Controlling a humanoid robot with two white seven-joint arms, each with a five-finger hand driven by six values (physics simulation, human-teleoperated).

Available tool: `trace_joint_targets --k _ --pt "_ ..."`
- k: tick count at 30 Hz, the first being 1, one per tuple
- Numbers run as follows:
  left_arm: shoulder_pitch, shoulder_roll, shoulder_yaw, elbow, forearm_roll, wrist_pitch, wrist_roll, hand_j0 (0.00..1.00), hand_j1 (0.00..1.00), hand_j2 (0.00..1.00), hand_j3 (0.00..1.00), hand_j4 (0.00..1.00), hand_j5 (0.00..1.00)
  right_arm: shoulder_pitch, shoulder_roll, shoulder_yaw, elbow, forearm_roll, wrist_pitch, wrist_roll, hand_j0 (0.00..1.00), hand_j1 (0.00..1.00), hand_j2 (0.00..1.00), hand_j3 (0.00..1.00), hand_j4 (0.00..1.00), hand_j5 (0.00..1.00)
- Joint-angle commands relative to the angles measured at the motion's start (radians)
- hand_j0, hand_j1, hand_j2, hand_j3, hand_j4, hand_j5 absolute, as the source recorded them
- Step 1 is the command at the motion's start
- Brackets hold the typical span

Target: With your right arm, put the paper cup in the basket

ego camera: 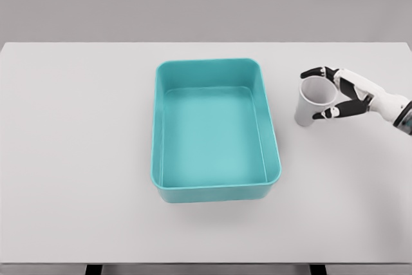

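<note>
Paper cup (313,100), the only one, is sitting just right of the single teal basket (270,134) on the white bench (77,146). One right hand (339,94) is grasping it, fingers wrapping its rim and side.

Bright, even render; soft faint shadows, slight blur, no glare.

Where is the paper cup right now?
In the head view, the paper cup is on the table's right side, just right of the teal basket, with the right hand wrapped around it.
</note>
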Motion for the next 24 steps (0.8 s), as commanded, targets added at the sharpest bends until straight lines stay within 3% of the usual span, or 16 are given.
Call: trace_joint_targets --k 1,6,10,15,24 --pt "0.000 0.000 0.000 0.000 0.000 0.000 0.000 1.00 1.00 1.00 1.00 1.00 1.00 0.000 -0.004 -0.003 -0.031 -0.006 -0.001 0.000 0.76 0.76 0.76 0.76 0.76 0.76" --pt "0.000 0.000 0.000 0.000 0.000 0.000 0.000 1.00 1.00 1.00 1.00 1.00 1.00 0.000 -0.001 -0.031 -0.039 -0.006 -0.041 0.000 0.77 0.77 0.77 0.77 0.77 0.77" --pt "0.000 0.000 0.000 0.000 0.000 0.000 0.000 1.00 1.00 1.00 1.00 1.00 1.00 0.000 -0.006 -0.071 -0.090 0.010 -0.117 0.000 0.76 0.76 0.76 0.76 0.76 0.76" --pt "0.000 0.000 0.000 0.000 0.000 0.000 0.000 1.00 1.00 1.00 1.00 1.00 1.00 0.002 0.003 -0.128 -0.188 0.129 -0.118 0.000 0.75 0.75 0.75 0.75 0.75 0.75" --pt "0.000 0.000 0.000 0.000 0.000 0.000 0.000 1.00 1.00 1.00 1.00 1.00 1.00 0.002 0.002 -0.180 -0.318 0.214 -0.107 0.000 0.67 0.67 0.67 0.67 0.67 0.67"
